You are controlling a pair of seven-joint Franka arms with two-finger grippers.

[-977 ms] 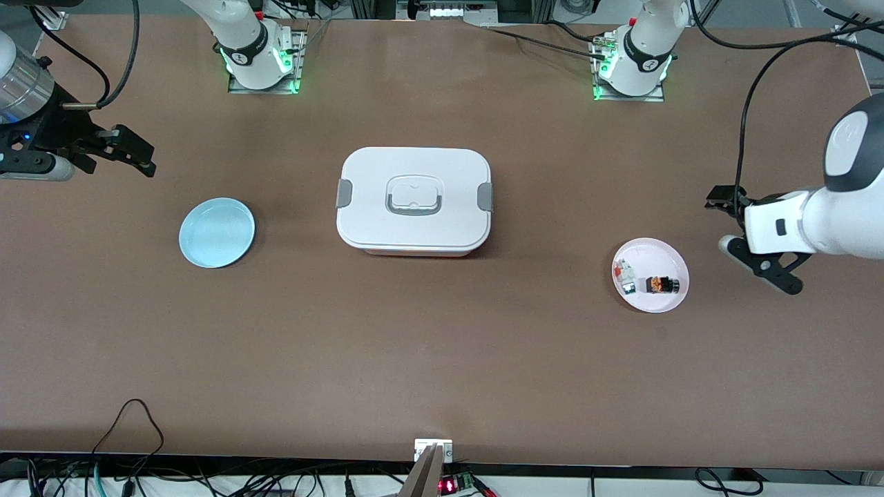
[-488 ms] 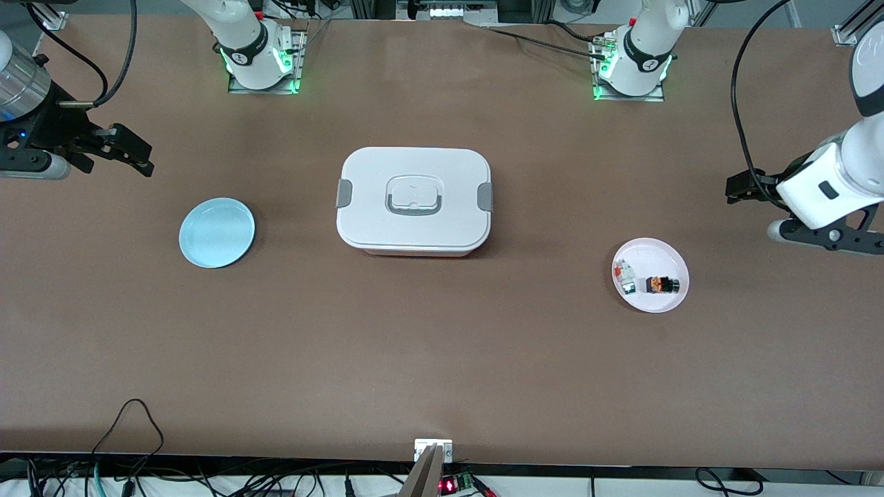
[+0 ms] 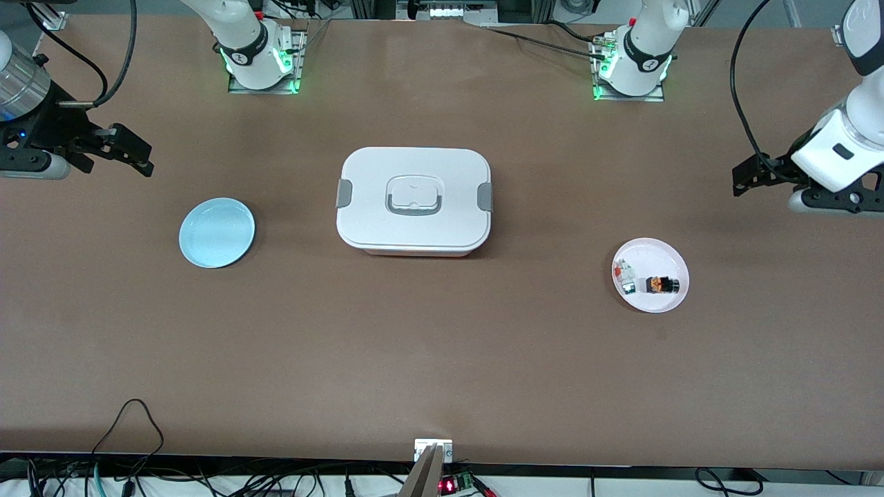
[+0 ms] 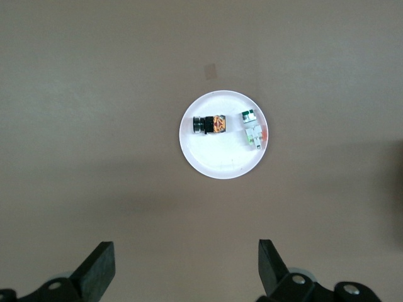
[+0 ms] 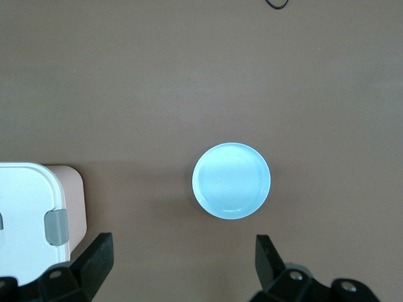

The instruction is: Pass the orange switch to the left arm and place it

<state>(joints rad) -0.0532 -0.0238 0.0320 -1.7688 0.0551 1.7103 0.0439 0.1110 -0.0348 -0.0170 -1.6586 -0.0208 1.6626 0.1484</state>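
Note:
The orange switch (image 3: 661, 284) lies on its side on a small white plate (image 3: 652, 255) toward the left arm's end of the table. It also shows in the left wrist view (image 4: 211, 124), on the same plate (image 4: 220, 160). My left gripper (image 3: 749, 178) is open and empty, up over bare table beside that plate. My right gripper (image 3: 135, 155) is open and empty, up over bare table at the right arm's end. The white box (image 3: 413, 200) with grey latches stands shut at the table's middle. Its corner shows in the right wrist view (image 5: 25, 220).
Small red-white-green parts (image 3: 625, 276) lie on the white plate beside the switch, also in the left wrist view (image 4: 253, 129). An empty light-blue plate (image 3: 217, 232) sits toward the right arm's end, ahead of the right gripper (image 5: 184, 244) in the right wrist view (image 5: 231, 180). Cables hang at the table's near edge.
My left gripper has swung up and away from the white plate, toward the left arm's end of the table. The right arm has barely moved. The switch and box have not moved.

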